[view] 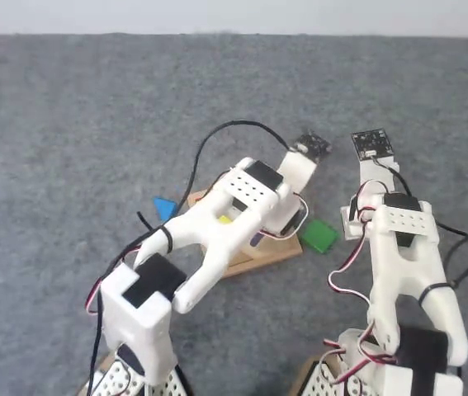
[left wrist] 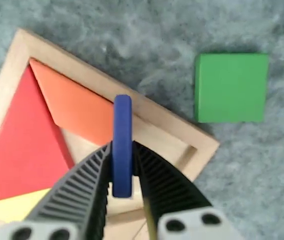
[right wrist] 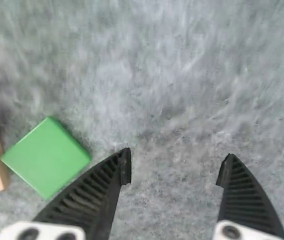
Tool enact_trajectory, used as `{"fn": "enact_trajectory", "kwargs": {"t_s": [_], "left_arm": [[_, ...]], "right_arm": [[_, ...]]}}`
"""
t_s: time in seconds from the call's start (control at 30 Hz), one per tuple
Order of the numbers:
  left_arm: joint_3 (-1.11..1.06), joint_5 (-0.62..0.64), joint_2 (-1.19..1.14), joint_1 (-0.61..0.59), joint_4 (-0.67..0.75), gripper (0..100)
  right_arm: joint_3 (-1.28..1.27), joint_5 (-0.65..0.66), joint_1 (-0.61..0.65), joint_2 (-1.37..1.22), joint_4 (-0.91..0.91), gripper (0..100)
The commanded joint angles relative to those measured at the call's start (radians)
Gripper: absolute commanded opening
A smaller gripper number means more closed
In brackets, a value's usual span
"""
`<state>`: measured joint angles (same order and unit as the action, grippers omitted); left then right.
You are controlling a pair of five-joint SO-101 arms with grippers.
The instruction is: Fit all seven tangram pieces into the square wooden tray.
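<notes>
I see my left gripper (left wrist: 122,150) pinching 1 blue piece (left wrist: 122,125) on its edge, over the tray (left wrist: 172,122) | red piece (left wrist: 21,150), orange piece (left wrist: 76,107), yellow piece (left wrist: 16,207) lie inside | right gripper (right wrist: 174,167) spread wide over carpet (right wrist: 182,75), green square (right wrist: 45,156) just beside it

Light is bright, soft and even across the high view, prob. from overhead. Shadows on the grey carpet (view: 68,124) are soft-edged, w/ a faint dark patch under the white left arm (view: 217,231) where it hangs over the wooden tray (view: 254,257). The wall strip (view: 234,16) at the far edge is the brightest area. In the left wrist view the blue piece (left wrist: 122,125) carries a mild sheen along its edge, the tray's rim throws a thin shadow inward, & the green square (left wrist: 231,87) is lit flat. In the right wrist view a soft shadow darkens the carpet beside the tray.
</notes>
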<state>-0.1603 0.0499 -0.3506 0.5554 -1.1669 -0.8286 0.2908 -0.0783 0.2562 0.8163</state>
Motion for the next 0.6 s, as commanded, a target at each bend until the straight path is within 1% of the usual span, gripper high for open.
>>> {"fn": "enact_trajectory", "kwargs": {"t_s": [0.0, 0.23, 0.33, 0.47, 0.57], "left_arm": [[0.041, -0.012, -0.002, -0.005, 0.003, 3], [0.041, -0.006, -0.002, -0.002, 0.003, 10], [0.047, -0.005, 0.008, -0.002, -0.026, 14], [0.048, -0.002, 0.091, -0.005, -0.075, 15], [0.015, 0.043, 0.161, -0.003, -0.083, 15]], "right_arm": [[0.058, -0.009, -0.015, 0.054, -0.021, 29.2], [0.058, -0.009, -0.015, 0.054, -0.021, 29.2], [0.058, -0.009, -0.015, 0.054, -0.021, 29.2], [0.058, -0.009, -0.015, 0.054, -0.021, 29.2], [0.058, -0.009, -0.015, 0.054, -0.021, 29.2]]}}
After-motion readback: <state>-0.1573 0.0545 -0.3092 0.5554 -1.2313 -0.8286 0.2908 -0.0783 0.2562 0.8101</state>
